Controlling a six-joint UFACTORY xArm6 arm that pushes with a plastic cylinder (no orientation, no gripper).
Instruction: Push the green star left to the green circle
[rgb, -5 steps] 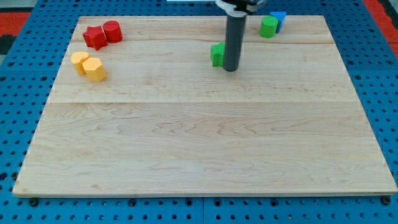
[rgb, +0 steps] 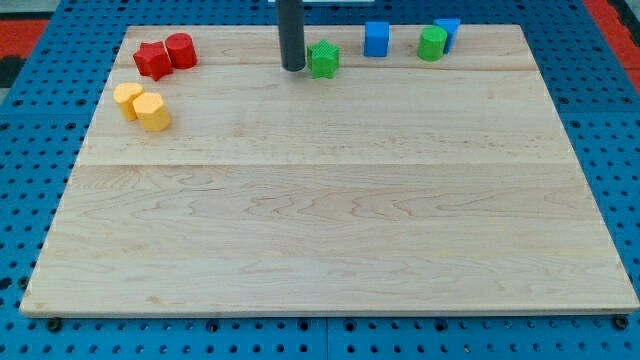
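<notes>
- Camera view, the task's thing: the small green star-shaped block (rgb: 323, 59) sits near the top edge of the pale wooden tabletop (rgb: 320, 230), a little left of the middle.
- Camera view, the goal: the green circle, a short green cylinder block (rgb: 432, 42), stands well to the view's right of the star. A blue cube-shaped block (rgb: 376, 38) lies between them, slightly nearer the top. A second blue block (rgb: 448, 29) sits just behind the cylinder, and I cannot tell its shape.
- Camera view, the tool: my tip (rgb: 292, 68) rests just beside the star on its left side, so close that I cannot tell whether they touch. The arm has no gripper, only the straight dark rod, so nothing opens or closes.
- Camera view, the step: the tip is already on the side away from the goal, so a push to the view's right looks like the right move.
- Camera view, doing it well: I would press through the star's middle, since its points may make it spin off. I would also steer slightly toward the bottom, to pass under the blue cube, and stop on the cylinder's left.
- Camera view, bystanders: two red blocks (rgb: 166, 55) and two yellow blocks (rgb: 141, 106) lie far off at the left.
</notes>
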